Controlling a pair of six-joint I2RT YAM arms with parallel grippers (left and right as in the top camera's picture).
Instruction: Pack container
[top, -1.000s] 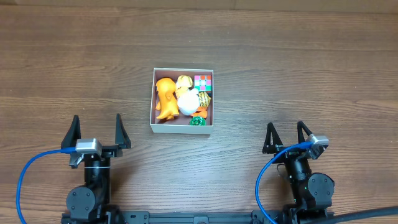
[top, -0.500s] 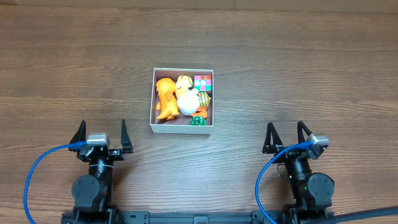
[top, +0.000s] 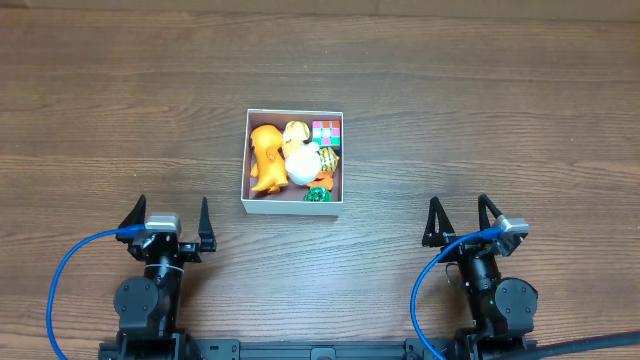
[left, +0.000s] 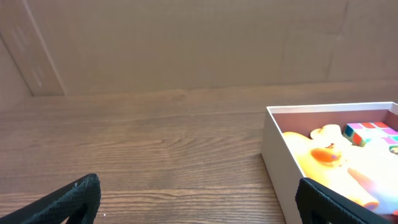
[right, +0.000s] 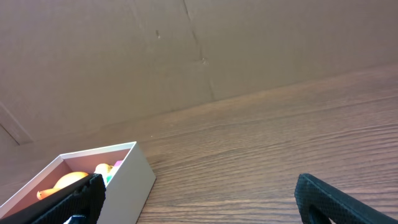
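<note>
The container (top: 292, 208), a square white-walled box, sits in the middle of the wooden table. It holds an orange toy (top: 264, 155), a white ball (top: 300, 166), a colourful cube (top: 326, 132) and a small green toy (top: 318, 195). My left gripper (top: 171, 206) is open and empty, near the front edge, below and left of the box. My right gripper (top: 458, 205) is open and empty at the front right. In the left wrist view the left gripper (left: 199, 199) faces bare wood, with the container's wall (left: 277, 162) at the right. In the right wrist view the right gripper (right: 202, 196) has the container (right: 134, 180) at the left.
A brown cardboard wall (left: 186, 43) stands behind the table's far edge. Blue cables (top: 60, 280) loop beside each arm base at the front. Bare wood surrounds the box on all sides.
My left arm has shifted to the right and drawn back a little toward the front edge, its fingers staying open. The right arm and the box have not moved.
</note>
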